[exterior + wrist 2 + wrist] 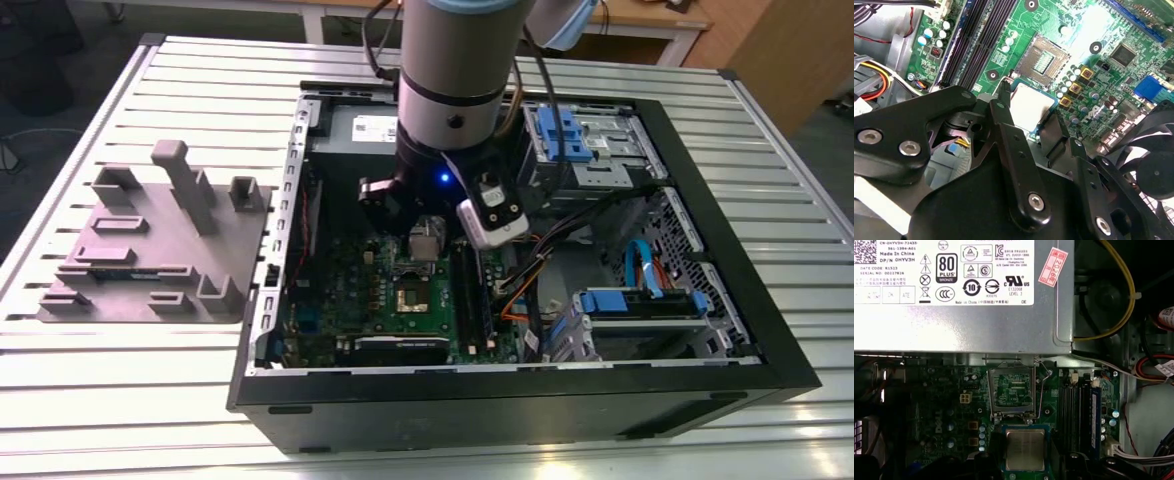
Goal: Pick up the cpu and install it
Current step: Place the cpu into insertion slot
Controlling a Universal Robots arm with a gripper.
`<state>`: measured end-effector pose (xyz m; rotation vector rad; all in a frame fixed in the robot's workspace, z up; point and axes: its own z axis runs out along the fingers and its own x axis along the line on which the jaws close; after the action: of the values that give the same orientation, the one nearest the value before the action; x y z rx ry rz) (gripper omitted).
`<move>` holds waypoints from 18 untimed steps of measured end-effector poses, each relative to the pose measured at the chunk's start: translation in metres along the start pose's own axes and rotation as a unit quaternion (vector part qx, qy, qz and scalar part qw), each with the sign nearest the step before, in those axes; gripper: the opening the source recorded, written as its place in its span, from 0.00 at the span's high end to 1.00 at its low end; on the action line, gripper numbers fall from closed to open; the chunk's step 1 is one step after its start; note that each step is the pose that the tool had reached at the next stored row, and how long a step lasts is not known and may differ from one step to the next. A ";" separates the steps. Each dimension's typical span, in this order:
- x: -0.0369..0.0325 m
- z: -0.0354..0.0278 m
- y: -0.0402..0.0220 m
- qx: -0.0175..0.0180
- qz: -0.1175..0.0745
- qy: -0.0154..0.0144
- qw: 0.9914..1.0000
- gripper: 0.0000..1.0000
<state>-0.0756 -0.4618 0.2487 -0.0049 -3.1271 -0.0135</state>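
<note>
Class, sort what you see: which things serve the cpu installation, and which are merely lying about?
Belongs to the job: cpu, held in the gripper; open socket on the motherboard.
Just lying about: grey moulded tray; power supply; memory slots; blue drive bays.

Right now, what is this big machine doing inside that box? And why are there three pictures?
It is a robot arm reaching into an open computer that lies on a metal table. The exterior view is taken from off the arm and shows the whole scene. Both wrist views come from cameras riding near the arm's wrist, so they see the green board close up. At the arm's end is a tool with two black fingers. They are shut on a small square silver chip, held over the board near the open square socket. On the table beside the computer lies a grey plastic tray with posts.
</note>
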 end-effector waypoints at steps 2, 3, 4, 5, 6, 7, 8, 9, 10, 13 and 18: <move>0.0000 0.0031 -0.0001 0.000 0.000 0.000 1.000 0.53; 0.0000 0.0046 -0.0002 0.000 0.000 0.000 1.000 0.53; -0.0001 0.0061 -0.0006 0.000 0.000 0.000 1.000 0.53; -0.0001 0.0078 -0.0009 0.000 0.000 0.000 1.000 0.53; -0.0001 0.0096 -0.0013 0.000 0.000 0.000 1.000 0.53; -0.0002 0.0113 -0.0017 0.000 0.000 0.001 1.000 0.53; -0.0002 0.0129 -0.0027 0.000 0.000 0.001 1.000 0.53; -0.0002 0.0144 -0.0042 0.000 0.000 0.001 1.000 0.53; -0.0002 0.0158 -0.0063 0.000 0.000 0.001 1.000 0.53; 0.0003 0.0205 -0.0106 0.000 -0.001 0.001 1.000 0.53; 0.0035 0.0276 -0.0126 0.000 -0.007 0.002 1.000 0.53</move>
<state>-0.0796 -0.4741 0.2211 0.0177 -3.1240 -0.0130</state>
